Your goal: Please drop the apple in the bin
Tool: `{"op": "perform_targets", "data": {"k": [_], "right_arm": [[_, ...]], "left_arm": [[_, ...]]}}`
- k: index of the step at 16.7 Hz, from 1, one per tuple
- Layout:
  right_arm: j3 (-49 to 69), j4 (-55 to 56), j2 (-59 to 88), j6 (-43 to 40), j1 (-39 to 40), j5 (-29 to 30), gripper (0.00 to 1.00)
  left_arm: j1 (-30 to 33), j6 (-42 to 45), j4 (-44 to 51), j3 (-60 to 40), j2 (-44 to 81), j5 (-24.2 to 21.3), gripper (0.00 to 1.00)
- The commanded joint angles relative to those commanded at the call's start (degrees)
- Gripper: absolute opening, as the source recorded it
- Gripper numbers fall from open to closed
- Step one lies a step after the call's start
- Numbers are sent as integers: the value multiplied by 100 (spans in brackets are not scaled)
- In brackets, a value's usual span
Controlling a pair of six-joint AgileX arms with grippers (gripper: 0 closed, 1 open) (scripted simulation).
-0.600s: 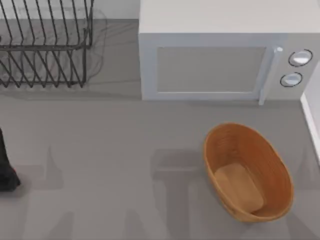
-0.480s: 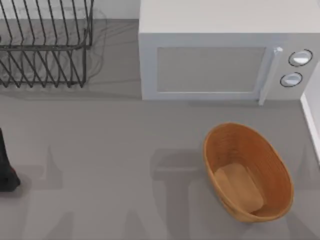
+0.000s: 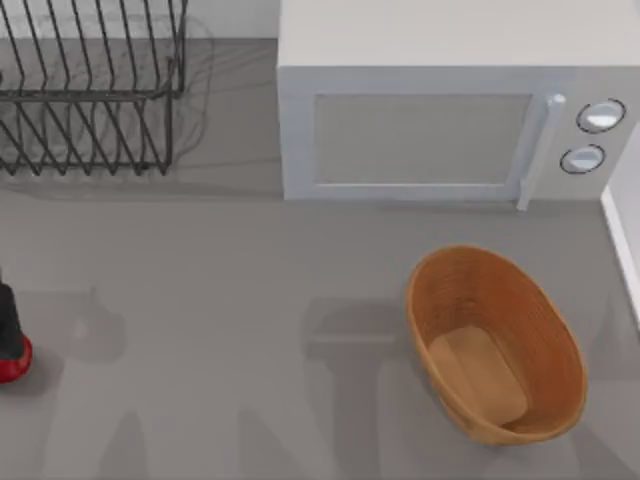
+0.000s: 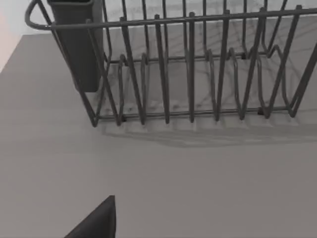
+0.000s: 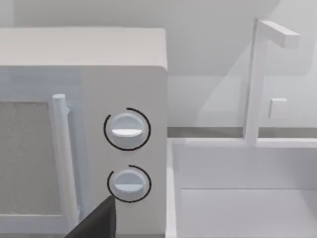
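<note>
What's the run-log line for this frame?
left gripper: at table's left edge, over apple | bin: holds nothing | right arm: parked

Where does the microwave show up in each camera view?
Top view: microwave at the back, right of centre, behind the bin.
Right wrist view: microwave close up, at its control end.
Left wrist view: faces the dish rack instead.
Shared landmark: the two round knobs beside the door handle.
</note>
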State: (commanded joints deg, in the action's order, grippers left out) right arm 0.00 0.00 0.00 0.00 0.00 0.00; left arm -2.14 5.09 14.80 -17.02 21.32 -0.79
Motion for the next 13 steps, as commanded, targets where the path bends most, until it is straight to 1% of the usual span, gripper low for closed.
{"op": "perform_targets", "data": {"k": [8,10,13], "right_arm": [[0,0,0,0,0,0,100],[0,0,0,0,0,0,100],[0,0,0,0,0,0,100]], "left_arm": [[-274,631,2350,-2129,4616,-112,100],[-339,786,2838,-2641,5480,-134,100],[-419,992,3403,-3340,6343,-168,100]]}}
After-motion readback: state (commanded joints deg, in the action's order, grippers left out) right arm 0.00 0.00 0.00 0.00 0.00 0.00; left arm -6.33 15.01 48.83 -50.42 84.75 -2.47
